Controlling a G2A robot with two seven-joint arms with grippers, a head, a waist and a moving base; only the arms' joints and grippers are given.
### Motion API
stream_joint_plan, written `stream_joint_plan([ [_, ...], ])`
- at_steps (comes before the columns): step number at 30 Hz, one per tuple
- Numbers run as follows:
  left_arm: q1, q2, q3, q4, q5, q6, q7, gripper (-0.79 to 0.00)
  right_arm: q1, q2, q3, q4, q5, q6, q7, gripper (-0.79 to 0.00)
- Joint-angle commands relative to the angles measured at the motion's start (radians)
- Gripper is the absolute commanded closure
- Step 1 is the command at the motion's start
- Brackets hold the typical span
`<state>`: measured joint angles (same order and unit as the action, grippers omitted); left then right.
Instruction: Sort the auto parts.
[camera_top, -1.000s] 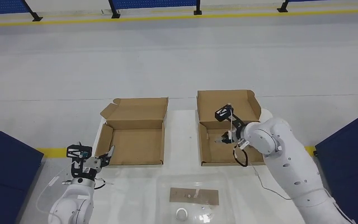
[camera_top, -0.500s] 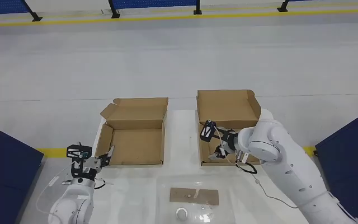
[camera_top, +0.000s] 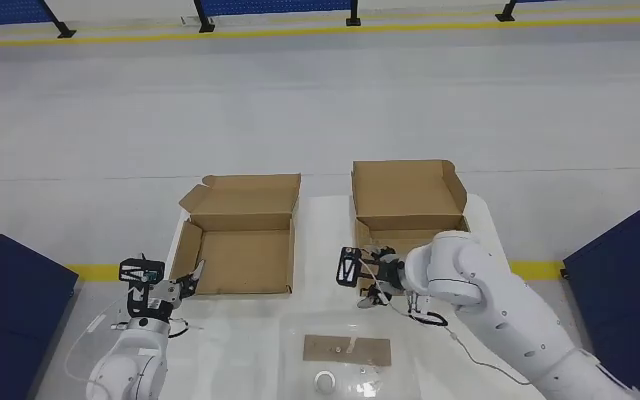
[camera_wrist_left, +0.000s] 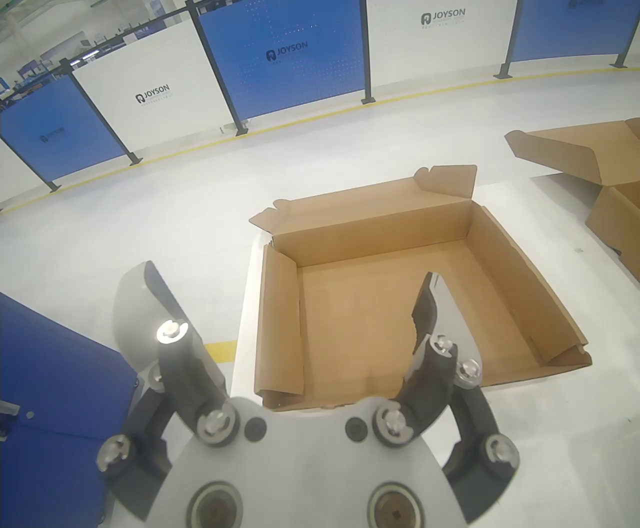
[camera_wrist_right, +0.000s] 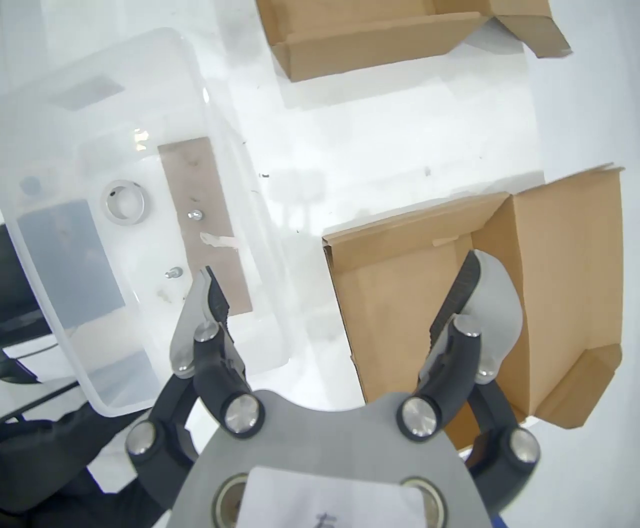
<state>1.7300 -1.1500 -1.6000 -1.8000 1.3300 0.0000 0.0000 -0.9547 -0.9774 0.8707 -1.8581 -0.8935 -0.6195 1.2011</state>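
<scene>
Watch the right tool (camera_wrist_right: 340, 264), wide open and empty, near the clear bin (camera_wrist_right: 235, 165): may bump its wall (thin, hard to see) reaching for the ring (camera_wrist_right: 122, 201) lying inside.

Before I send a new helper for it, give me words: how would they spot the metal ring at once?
Find the clear plastic bin at the near edge of the table, in front of the two cardboard boxes. Inside, beside the brown cardboard strip, lies the ring: round, silvery, open in the centre, far bigger than the two small bolts nearby.
</scene>
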Motion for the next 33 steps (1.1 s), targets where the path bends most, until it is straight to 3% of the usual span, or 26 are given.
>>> stream_joint_plan([
  [1, 0.000, 0.000, 0.000, 0.000, 0.000, 0.000, 0.000, -0.785, 0.035, 0.021, -0.065, 0.002, 0.005, -0.005, -0.005, -0.785],
  [6, 0.000, 0.000, 0.000, 0.000, 0.000, 0.000, 0.000, -0.785, 0.128, 0.070, -0.203, 0.002, 0.068, 0.000, 0.000, -0.785],
  [14, 0.000, 0.000, 0.000, 0.000, 0.000, 0.000, 0.000, -0.785, 0.127, 0.069, -0.206, -0.003, 0.062, -0.003, -0.003, -0.785],
  [19, 0.000, 0.000, 0.000, 0.000, 0.000, 0.000, 0.000, -0.785, 0.142, 0.075, -0.307, -0.050, -0.023, -0.058, -0.058, -0.785],
  [24, 0.000, 0.000, 0.000, 0.000, 0.000, 0.000, 0.000, -0.785, 0.244, 0.101, -0.462, -0.056, -0.027, -0.091, -0.091, -0.785],
  [33, 0.000, 0.000, 0.000, 0.000, 0.000, 0.000, 0.000, -0.785, 0.468, 0.127, -0.701, -0.070, 0.142, -0.052, -0.052, -0.785],
])
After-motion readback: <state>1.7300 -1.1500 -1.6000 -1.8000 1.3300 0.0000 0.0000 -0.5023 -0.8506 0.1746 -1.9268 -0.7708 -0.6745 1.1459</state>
